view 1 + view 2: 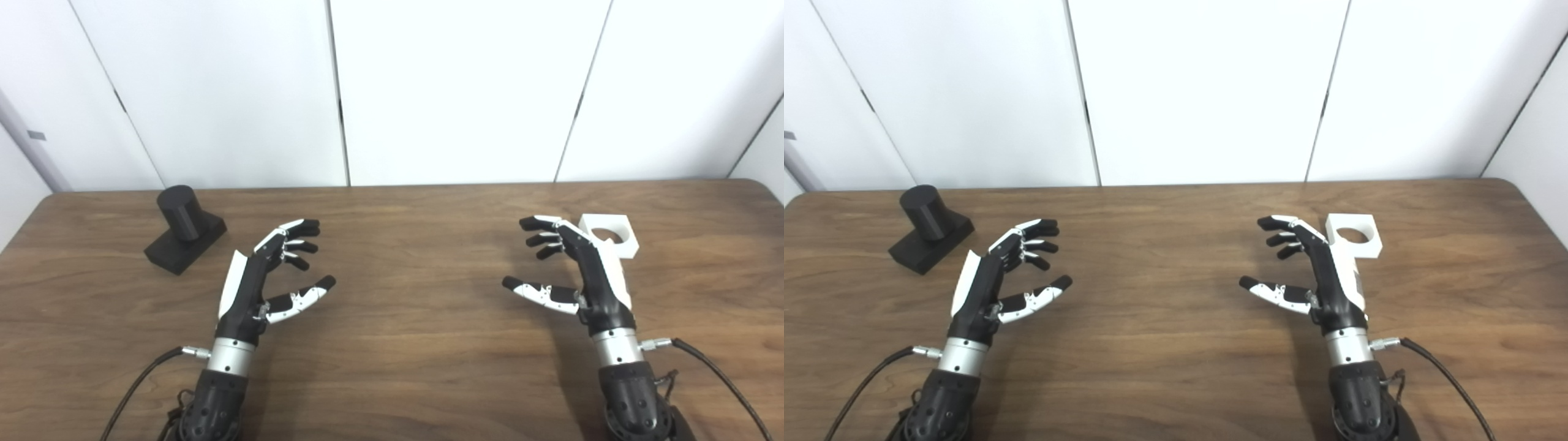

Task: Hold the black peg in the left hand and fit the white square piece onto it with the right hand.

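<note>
The black peg (pixel 182 228) stood upright, a cylinder on a flat base skewed to the table (pixel 404 367) edges, far left. The white square piece (pixel 610 234) lay flat, round hole up, far right. Left hand (pixel 260 285) and right hand (pixel 576 272) hovered wide, empty, bare wood between.

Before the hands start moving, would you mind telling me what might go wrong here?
Both hands are open and hold nothing.

1. The black peg sits far left, beyond the left hand; a careless reach might topple it.

2. The white square piece lies flat just behind the right hand, so the fingers may push it along the table rather than lift it.
</note>
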Robot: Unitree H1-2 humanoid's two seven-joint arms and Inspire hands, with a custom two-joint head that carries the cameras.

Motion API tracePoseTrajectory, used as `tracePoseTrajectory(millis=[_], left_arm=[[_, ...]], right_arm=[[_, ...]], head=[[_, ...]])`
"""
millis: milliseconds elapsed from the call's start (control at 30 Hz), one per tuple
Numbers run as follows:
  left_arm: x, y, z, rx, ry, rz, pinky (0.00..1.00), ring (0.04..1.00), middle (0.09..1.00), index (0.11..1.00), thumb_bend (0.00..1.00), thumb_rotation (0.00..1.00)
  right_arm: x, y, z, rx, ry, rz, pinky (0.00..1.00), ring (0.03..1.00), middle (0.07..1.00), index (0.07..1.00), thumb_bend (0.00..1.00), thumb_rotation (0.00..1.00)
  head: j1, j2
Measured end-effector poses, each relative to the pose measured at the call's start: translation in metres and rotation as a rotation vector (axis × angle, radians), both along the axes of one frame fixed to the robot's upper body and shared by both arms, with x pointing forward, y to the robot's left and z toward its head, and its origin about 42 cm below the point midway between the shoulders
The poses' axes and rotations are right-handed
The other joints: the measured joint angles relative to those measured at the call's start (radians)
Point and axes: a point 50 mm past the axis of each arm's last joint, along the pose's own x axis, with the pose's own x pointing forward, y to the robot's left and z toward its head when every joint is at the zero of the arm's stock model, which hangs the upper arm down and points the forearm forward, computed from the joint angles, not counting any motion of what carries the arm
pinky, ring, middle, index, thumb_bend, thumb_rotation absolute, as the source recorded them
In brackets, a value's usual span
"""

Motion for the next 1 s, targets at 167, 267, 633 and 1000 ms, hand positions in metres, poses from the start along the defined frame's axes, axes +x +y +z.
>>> tracePoseTrajectory(millis=[167,267,633,1000], left_arm=[[0.001,-0.008,0.0,0.023,-0.006,-0.008,0.51,0.669,0.766,0.759,0.6,0.0],[0.002,-0.018,0.0,0.012,-0.013,-0.005,0.49,0.655,0.755,0.754,0.61,0.0],[0.009,-0.047,-0.001,0.003,-0.025,-0.003,0.49,0.649,0.747,0.742,0.63,0.0],[0.01,-0.047,-0.001,0.007,-0.032,0.009,0.48,0.637,0.737,0.711,0.64,0.0]], right_arm=[[-0.001,-0.006,0.0,0.007,0.013,0.012,0.52,0.631,0.709,0.687,0.57,0.01],[-0.001,-0.016,0.001,0.016,0.018,0.012,0.53,0.628,0.706,0.683,0.57,0.0],[-0.003,-0.024,0.004,0.021,0.024,0.013,0.54,0.638,0.706,0.675,0.58,0.0],[-0.008,-0.022,0.006,0.024,0.029,0.021,0.53,0.628,0.693,0.66,0.59,0.0]], head=[[0.197,-0.038],[0.224,-0.048],[0.302,-0.091],[0.301,-0.094]])
